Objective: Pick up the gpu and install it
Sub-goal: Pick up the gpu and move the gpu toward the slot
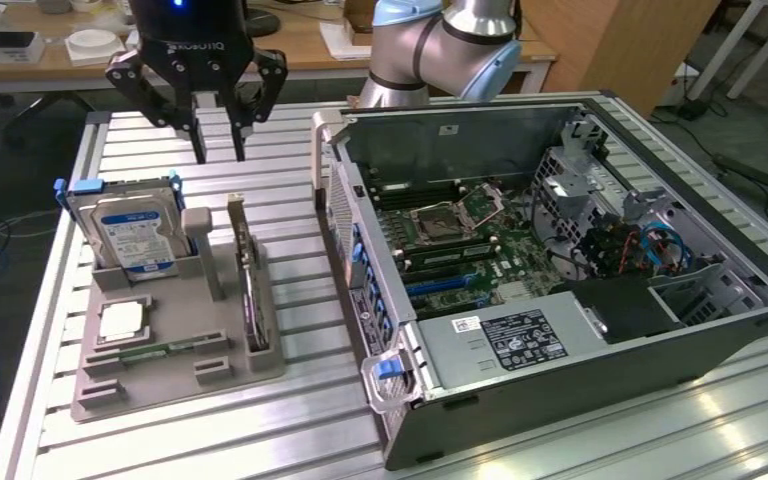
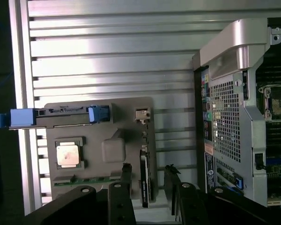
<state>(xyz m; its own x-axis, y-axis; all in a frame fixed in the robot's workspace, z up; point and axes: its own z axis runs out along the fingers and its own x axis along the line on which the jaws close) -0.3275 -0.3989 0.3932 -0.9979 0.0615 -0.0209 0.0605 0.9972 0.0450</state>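
The gpu (image 1: 243, 268) stands on its long edge in a slot of the grey holder tray (image 1: 267, 362), a thin dark card with a green rim. My gripper (image 1: 220, 156) hangs well above the tray's far end, open, with nothing between its two black fingers (image 1: 201, 150). From the wrist view, the gpu (image 2: 145, 183) is a narrow dark strip on the tray (image 2: 131, 105). It lines up with the gap of my gripper (image 2: 148, 168), whose fingertips (image 2: 126, 171) stand on either side of it, far above and not touching.
A silver hard drive (image 1: 131, 232) with blue clips stands upright in the tray next to the gpu. A processor (image 1: 120, 320) and a green memory stick (image 1: 157, 350) lie in front of it. The open computer case (image 1: 544, 260) lies at the exterior view's right, motherboard (image 1: 464, 250) exposed.
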